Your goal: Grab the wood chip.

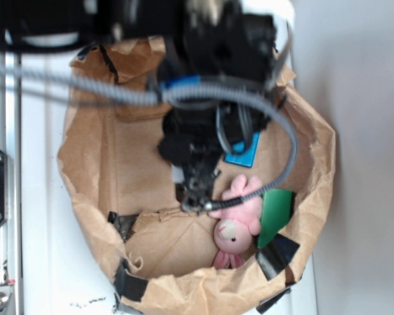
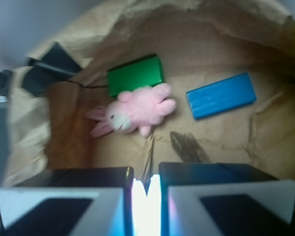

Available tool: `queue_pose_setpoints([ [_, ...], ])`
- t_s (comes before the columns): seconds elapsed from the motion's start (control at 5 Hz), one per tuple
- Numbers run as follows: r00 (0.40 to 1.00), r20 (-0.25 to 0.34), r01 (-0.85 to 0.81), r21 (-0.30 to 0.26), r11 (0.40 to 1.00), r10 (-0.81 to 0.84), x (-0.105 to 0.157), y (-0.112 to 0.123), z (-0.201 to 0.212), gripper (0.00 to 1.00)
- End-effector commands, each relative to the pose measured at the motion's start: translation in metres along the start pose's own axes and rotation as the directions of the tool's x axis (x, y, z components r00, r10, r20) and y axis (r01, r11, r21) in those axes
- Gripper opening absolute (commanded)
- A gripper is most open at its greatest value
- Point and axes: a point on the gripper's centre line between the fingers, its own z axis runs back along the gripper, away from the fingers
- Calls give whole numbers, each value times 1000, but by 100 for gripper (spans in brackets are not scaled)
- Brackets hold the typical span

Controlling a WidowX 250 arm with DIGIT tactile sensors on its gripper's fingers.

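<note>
Hovering gripper (image 2: 146, 189) above wood chip (image 2: 189, 147), jaws nearly together, gripping nothing. Chip lies flat beside pink bunny (image 2: 132, 110), below blue block (image 2: 221, 95).

The gripper (image 2: 146, 189) is seen along the bottom of the frame, its two jaws nearly together with only a thin bright slit between them. Just above its right jaw, the wood chip (image 2: 188, 147) is laid flat on the crumpled brown paper (image 2: 211, 44). A pink plush rabbit (image 2: 133, 110) is placed at centre, touching a green block (image 2: 135, 74) above it. A blue block (image 2: 221, 95) is seen at right, apart from the chip
</note>
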Motion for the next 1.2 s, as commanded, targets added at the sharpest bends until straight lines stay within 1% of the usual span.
queue_pose_setpoints([
  [0.0,996,79,44,85,995,-51,3,18,-1,100],
  [0.2,991,95,84,120,989,-96,1,25,-20,100],
  [0.6,969,163,149,205,967,-184,18,34,-55,100],
  [0.8,951,178,207,233,950,-251,11,40,-67,100],
  [1.0,923,212,257,278,926,-320,8,45,-84,100],
])
